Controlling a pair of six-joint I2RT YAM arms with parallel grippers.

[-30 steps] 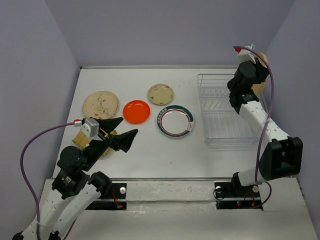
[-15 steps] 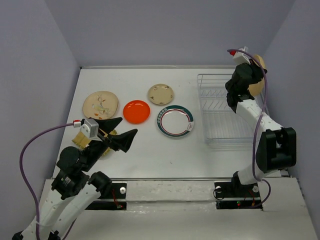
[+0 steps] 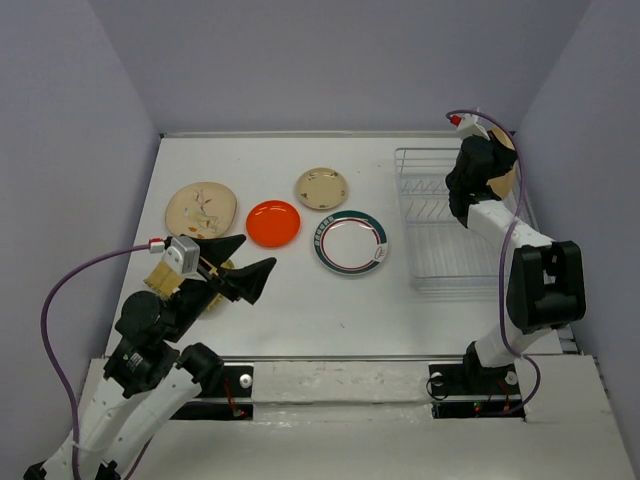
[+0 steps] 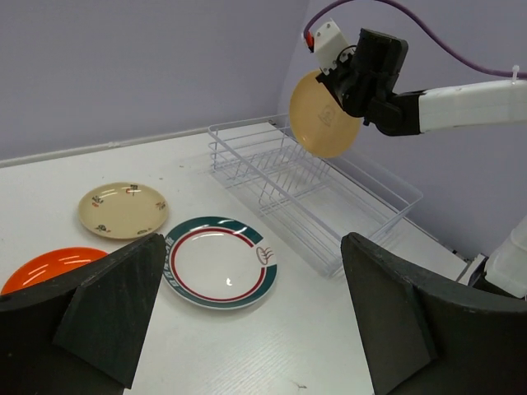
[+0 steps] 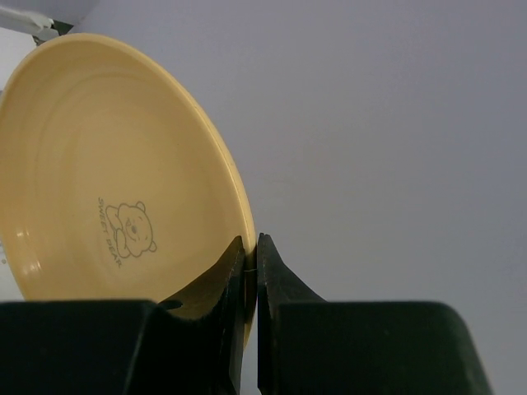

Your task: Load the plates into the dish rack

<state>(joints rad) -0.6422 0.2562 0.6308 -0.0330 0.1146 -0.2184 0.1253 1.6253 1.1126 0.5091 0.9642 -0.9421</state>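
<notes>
My right gripper [image 3: 492, 168] is shut on the rim of the large tan plate [image 5: 107, 181] with a bear print, holding it on edge above the far end of the clear dish rack [image 3: 450, 225]. The plate [image 4: 323, 115] also shows in the left wrist view, above the rack [image 4: 305, 185]. My left gripper [image 3: 255, 253] is open and empty above the table's near left. On the table lie the cream patterned plate [image 3: 203, 209], the orange-red plate [image 3: 273, 222], the small tan plate [image 3: 321, 187] and the green-and-red rimmed white plate [image 3: 350, 241]. The yellow plate [image 3: 160, 277] is mostly hidden under my left arm.
Grey walls close in the table on the left, back and right. The rack stands against the right wall, and its inside shows only thin dividers.
My right arm has swung the tan plate a little to the left and down, over the rack's far end. My left arm has not moved.
</notes>
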